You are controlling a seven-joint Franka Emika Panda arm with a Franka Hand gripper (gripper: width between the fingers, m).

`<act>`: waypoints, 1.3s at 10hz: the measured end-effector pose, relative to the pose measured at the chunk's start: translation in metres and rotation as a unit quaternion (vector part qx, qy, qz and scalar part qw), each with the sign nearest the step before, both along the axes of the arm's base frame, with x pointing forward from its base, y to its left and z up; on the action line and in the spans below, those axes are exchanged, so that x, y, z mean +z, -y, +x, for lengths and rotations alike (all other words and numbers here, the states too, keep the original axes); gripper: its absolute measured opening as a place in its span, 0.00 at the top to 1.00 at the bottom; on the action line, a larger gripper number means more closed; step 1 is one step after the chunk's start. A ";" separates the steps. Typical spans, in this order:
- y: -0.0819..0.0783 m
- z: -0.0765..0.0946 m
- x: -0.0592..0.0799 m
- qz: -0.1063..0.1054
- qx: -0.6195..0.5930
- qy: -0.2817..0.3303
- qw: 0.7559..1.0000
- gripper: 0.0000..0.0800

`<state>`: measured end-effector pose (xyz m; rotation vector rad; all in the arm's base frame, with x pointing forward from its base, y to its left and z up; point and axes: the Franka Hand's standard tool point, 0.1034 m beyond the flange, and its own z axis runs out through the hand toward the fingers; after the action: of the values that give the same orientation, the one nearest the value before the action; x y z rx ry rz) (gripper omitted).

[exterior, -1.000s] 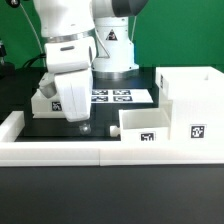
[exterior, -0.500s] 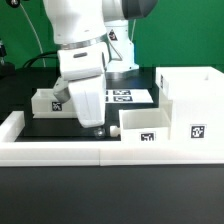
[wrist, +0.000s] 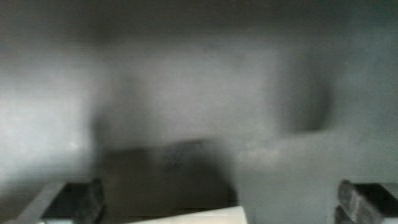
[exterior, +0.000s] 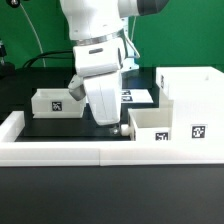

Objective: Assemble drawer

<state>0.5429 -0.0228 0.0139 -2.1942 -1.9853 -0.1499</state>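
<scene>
The drawer's tall white casing (exterior: pixel 190 95) stands at the exterior view's right with a tag on its front. One small open-top tray (exterior: pixel 152 126) sits against the casing's left side. The other tray (exterior: pixel 54 101) sits alone at the left. My gripper (exterior: pixel 113 121) hangs low just left of the tray by the casing, pushing against that tray's knob. In the wrist view the gripper (wrist: pixel 217 205) is open and empty, with its dark fingers (wrist: pixel 75 200) far apart. That view is blurred, with dark grey filling most of it.
The long low white border rail (exterior: pixel 60 150) runs along the front and up the left side. The marker board (exterior: pixel 138 96) lies flat behind the arm. The black table (exterior: pixel 60 125) shows between the left tray and my gripper.
The arm has swept from beside the left tray toward the exterior view's right, ending next to the tray by the casing. That tray has moved right, into the casing; the left tray and casing have not moved.
</scene>
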 end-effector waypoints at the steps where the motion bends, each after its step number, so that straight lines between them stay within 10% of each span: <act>1: -0.004 -0.002 -0.001 0.001 -0.005 -0.003 1.000 0.19; 13: -0.049 0.022 0.018 -0.009 -0.043 -0.029 0.999 0.19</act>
<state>0.5647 0.0260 0.0323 -2.2691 -1.8705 -0.0782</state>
